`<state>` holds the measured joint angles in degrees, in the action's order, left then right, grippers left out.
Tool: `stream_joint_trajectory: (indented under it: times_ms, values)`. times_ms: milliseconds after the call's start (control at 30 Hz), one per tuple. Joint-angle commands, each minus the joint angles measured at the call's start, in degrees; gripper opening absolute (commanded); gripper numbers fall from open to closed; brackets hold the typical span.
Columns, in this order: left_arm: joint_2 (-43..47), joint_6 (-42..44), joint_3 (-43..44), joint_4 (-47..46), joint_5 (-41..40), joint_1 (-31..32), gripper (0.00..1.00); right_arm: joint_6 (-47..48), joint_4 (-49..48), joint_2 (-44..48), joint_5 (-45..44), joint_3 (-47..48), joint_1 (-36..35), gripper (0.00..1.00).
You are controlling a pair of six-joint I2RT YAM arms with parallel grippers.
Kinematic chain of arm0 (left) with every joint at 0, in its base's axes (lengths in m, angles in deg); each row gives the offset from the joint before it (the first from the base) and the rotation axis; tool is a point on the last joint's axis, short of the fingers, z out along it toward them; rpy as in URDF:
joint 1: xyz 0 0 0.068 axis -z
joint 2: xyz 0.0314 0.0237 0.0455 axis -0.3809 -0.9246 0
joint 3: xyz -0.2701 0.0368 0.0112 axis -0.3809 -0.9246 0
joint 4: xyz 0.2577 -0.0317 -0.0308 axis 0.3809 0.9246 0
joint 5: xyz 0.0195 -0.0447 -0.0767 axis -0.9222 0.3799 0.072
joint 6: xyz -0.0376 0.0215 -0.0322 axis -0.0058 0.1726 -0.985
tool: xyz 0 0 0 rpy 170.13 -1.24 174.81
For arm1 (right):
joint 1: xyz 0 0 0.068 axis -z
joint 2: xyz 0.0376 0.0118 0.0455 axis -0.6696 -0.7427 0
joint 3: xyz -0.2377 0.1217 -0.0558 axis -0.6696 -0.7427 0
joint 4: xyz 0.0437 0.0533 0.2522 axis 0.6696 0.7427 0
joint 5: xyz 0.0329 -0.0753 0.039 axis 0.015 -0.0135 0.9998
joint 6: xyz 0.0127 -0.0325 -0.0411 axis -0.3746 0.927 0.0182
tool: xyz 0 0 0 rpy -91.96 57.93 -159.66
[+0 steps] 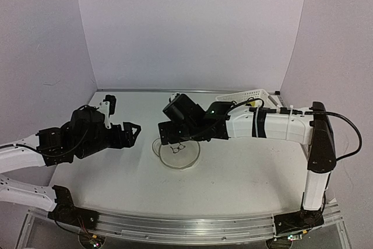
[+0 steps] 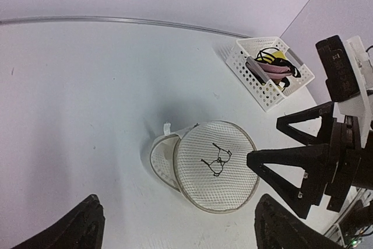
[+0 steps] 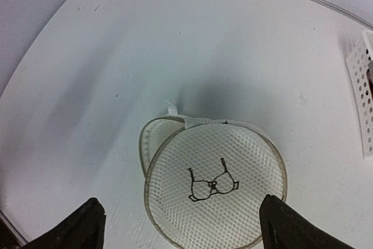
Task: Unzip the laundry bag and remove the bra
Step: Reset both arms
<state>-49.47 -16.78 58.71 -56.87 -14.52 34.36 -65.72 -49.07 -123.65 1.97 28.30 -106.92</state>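
The laundry bag (image 1: 176, 153) is a small round white mesh pouch with a black bra pictogram, lying on the table (image 1: 245, 173) at its centre. It also shows in the left wrist view (image 2: 217, 166) and the right wrist view (image 3: 215, 188), where its top face sits shifted off the lower ring. A white tab (image 3: 172, 109) sticks out at its far rim. No bra is visible. My right gripper (image 1: 167, 134) is open and hovers well above the bag. My left gripper (image 1: 135, 127) is open and empty, left of the bag (image 2: 178, 225).
A white perforated plastic basket (image 1: 247, 97) stands at the back right, holding pink, yellow and black items (image 2: 273, 63). Its wall shows at the right edge of the right wrist view (image 3: 365, 86). The right gripper's fingers (image 2: 291, 164) are in the air, well above the bag.
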Motion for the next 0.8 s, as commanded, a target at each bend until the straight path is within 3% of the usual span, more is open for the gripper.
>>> stream_joint_trajectory:
  times_ms: [0, 300, 433, 533, 767]
  values:
    - [-1.58, 3.89, 4.98, 1.42, -1.67, -1.52, 0.97, 1.94, -2.38, 5.25, -6.68, -2.82, 1.46, 0.98]
    - [-6.97, 8.64, 10.12, 3.11, 11.77, -15.23, 1.00, 1.13, -3.09, 12.22, -5.17, -12.22, 10.00, 0.98]
    - [-10.92, 11.42, 13.97, 5.38, 15.44, -19.92, 1.00, 1.81, -5.67, 18.36, -3.31, -19.03, 15.42, 0.98]
    - [-14.02, 11.41, 16.06, 6.38, 20.91, -26.79, 1.00, 2.33, -8.79, 24.44, -0.42, -25.92, 20.62, 0.98]
    - [-17.54, 8.64, 18.72, 7.42, 31.60, -39.32, 1.00, 13.16, -19.66, 38.40, 3.55, -41.18, 30.68, 0.98]
